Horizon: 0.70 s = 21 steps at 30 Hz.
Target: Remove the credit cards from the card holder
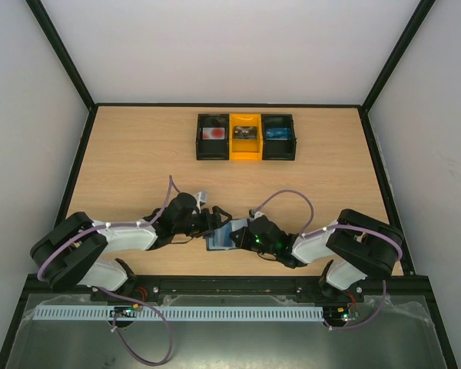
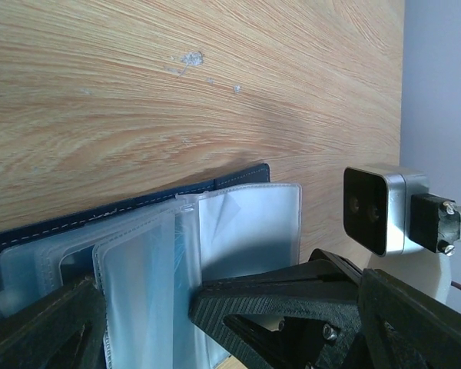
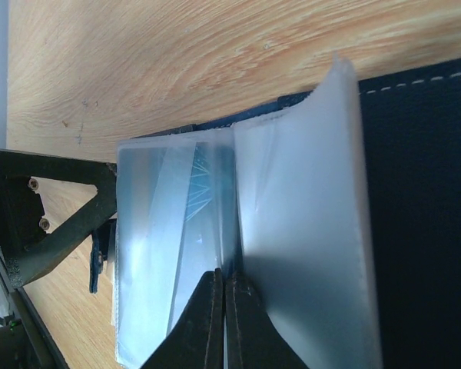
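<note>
Table: light wood table (image 1: 138, 161), walled on three sides.
Card holder: the card holder (image 1: 221, 237) lies open on the table at the near edge, midway between the two arms. Its dark navy cover (image 3: 422, 231) is flat on the wood, with pale stitching along the edge.
Sleeves: clear plastic sleeves (image 2: 246, 231) stand up from the cover like fanned pages. Some lean toward the left arm and one broad sleeve (image 3: 307, 238) curves up on its own.
Card: a blue card (image 3: 212, 184) shows dimly through the clear sleeves and sits inside the holder. How many cards there are cannot be told.
Left end effector: the left end effector (image 2: 146, 307) is spread wide and low over the holder. Several sleeves stand between its two fingers (image 2: 276, 304), and it grips nothing.
Right end effector: the right end effector (image 3: 224, 280) has its fingers pressed together, tips at the fold where the sleeves part. Whether a sleeve is nipped between them cannot be told.
Arms: both reach in from opposite sides and meet at the holder, end effectors close together.
Camera: the right wrist's silver camera (image 2: 384, 207) sits just beyond the sleeves in the left wrist view.
Boxes: three boxes (image 1: 246, 137), black, yellow and black, stand in a row at the far side, well apart from the holder.
</note>
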{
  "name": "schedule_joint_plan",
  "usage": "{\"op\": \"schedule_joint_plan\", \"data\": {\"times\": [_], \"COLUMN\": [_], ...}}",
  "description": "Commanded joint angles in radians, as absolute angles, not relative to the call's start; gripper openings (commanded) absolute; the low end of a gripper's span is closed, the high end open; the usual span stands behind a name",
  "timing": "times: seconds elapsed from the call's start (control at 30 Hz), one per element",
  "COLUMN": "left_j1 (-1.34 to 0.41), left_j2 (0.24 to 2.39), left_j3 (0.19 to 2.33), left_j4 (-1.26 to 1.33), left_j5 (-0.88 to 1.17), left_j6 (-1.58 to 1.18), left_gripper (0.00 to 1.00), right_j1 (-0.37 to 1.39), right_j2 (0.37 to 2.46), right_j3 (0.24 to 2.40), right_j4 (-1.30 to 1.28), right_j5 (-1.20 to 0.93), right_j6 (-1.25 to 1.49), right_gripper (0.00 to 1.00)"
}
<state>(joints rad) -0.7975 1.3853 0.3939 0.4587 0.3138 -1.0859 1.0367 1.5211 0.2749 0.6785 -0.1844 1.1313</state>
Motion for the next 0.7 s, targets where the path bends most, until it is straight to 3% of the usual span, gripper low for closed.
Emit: {"op": "schedule_joint_plan", "data": {"times": [0.0, 0.67], "left_j1": [-0.804, -0.83], "left_j2": [1.379, 1.351], "left_j3": [0.415, 0.439], "left_j4": [0.489, 0.505], "left_j5": [0.361, 0.379], "left_j6": [-1.104, -1.123], "left_gripper": [0.9, 0.9], "right_j1": [1.045, 1.046], "right_j2": [1.543, 1.536], "right_j3": [0.269, 0.261], "right_j4": [0.696, 0.708], "right_j5": [-0.178, -0.173], "right_j6": [1.141, 1.149], "right_gripper": [0.02, 0.06]}}
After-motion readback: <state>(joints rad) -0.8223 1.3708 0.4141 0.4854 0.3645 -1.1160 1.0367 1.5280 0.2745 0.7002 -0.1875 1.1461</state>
